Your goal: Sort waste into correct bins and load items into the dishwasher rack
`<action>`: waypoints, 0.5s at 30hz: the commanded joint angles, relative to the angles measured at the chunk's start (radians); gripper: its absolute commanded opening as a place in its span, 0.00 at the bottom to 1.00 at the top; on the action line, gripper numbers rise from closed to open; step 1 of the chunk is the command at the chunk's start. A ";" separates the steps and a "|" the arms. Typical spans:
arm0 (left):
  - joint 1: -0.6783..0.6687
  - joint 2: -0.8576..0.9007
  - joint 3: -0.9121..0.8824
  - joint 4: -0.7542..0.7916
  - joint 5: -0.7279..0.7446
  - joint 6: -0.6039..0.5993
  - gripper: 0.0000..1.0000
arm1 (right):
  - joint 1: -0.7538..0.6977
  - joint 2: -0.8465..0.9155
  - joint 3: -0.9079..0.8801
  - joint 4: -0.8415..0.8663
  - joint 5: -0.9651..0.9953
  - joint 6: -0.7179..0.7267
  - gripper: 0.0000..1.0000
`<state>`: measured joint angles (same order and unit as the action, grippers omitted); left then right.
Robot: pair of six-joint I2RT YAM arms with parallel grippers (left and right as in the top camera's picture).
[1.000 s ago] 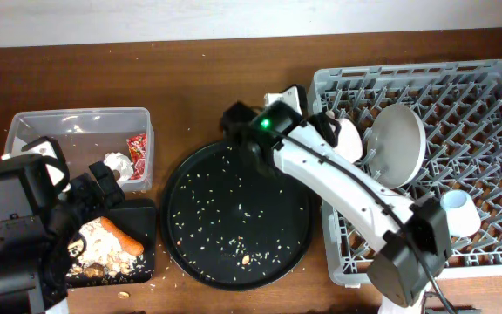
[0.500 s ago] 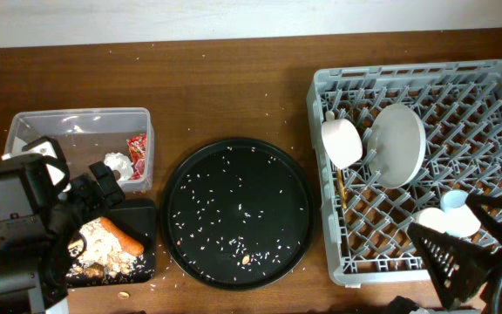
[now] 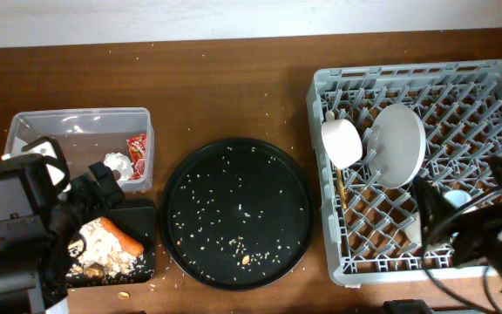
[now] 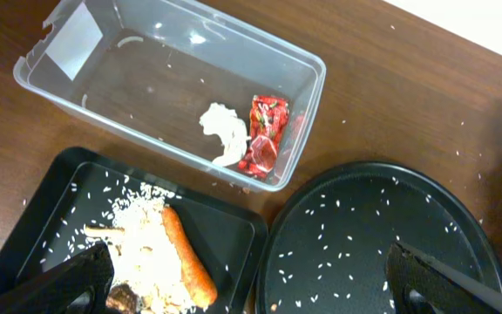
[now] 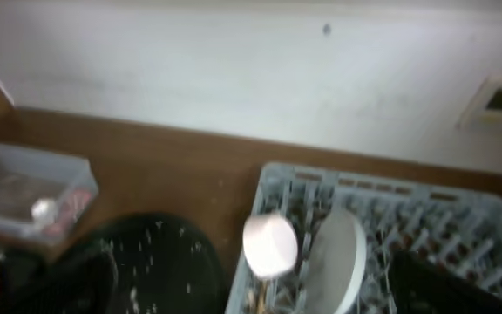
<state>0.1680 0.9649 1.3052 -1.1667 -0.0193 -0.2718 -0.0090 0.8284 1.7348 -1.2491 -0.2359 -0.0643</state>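
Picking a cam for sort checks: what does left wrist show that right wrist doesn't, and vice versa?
Left wrist only: a clear view of the orange stick and food scraps in the black rectangular tray. Right wrist only, blurred: white cup and plate in the dishwasher rack. Both: clear tub and round black tray.
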 commanded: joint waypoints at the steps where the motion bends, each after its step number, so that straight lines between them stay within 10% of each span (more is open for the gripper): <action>1: 0.005 -0.004 0.005 0.001 -0.014 0.016 0.99 | -0.028 -0.229 -0.381 0.181 -0.086 -0.066 0.99; 9: 0.005 -0.005 0.005 0.001 -0.014 0.016 0.99 | -0.023 -0.670 -1.273 0.727 -0.153 -0.055 0.99; 15: 0.005 -0.004 0.005 0.001 -0.014 0.016 0.99 | -0.023 -0.825 -1.607 0.984 -0.153 -0.055 0.99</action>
<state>0.1699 0.9649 1.3052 -1.1660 -0.0200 -0.2718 -0.0284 0.0257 0.1848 -0.3264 -0.3798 -0.1162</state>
